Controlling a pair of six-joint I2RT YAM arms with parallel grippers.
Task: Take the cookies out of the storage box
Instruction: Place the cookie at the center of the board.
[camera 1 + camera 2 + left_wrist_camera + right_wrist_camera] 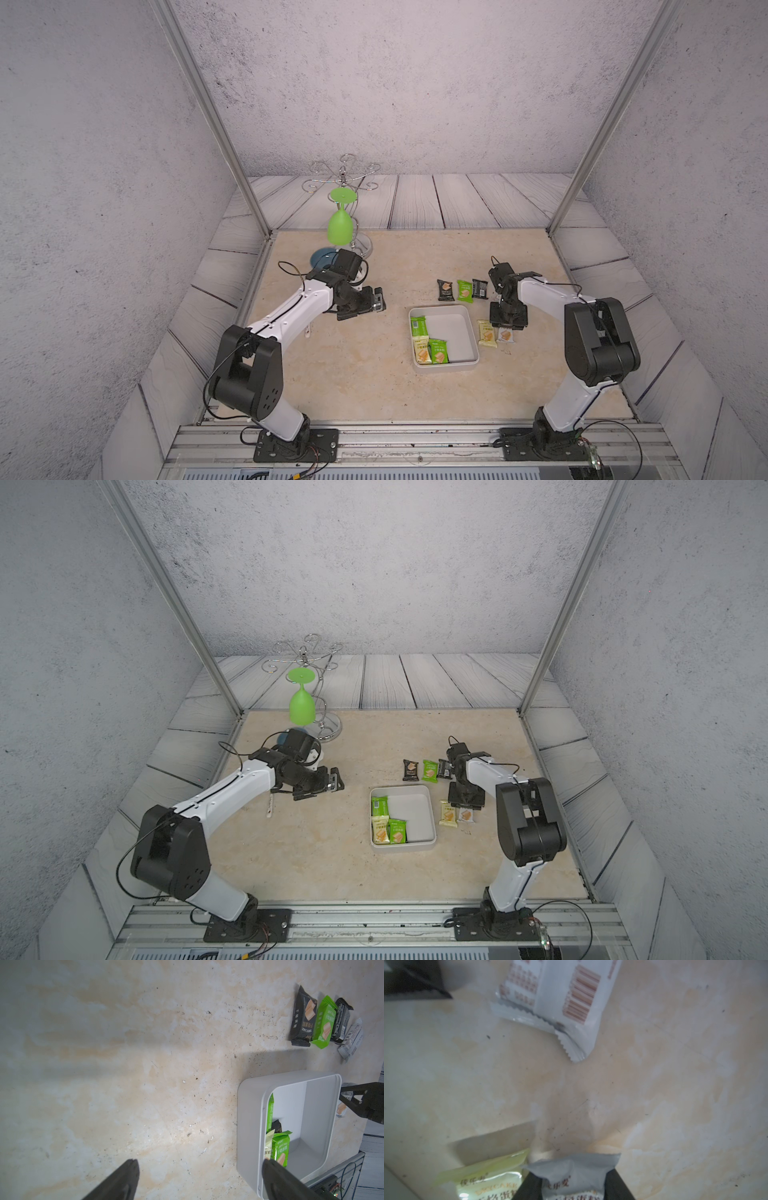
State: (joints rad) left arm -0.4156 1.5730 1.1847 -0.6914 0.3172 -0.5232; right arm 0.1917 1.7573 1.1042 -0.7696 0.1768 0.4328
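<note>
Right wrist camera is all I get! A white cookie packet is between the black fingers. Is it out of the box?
Observer: Yes. In both top views the white packet is outside the box, close by one wall.
Operator: Are more cookies inside?
Observer: Yes, green packets and a yellow packet lie inside, on the side away from it.
Operator: What's the other arm doing?
Observer: The left gripper hangs open and empty, apart from the box.
</note>
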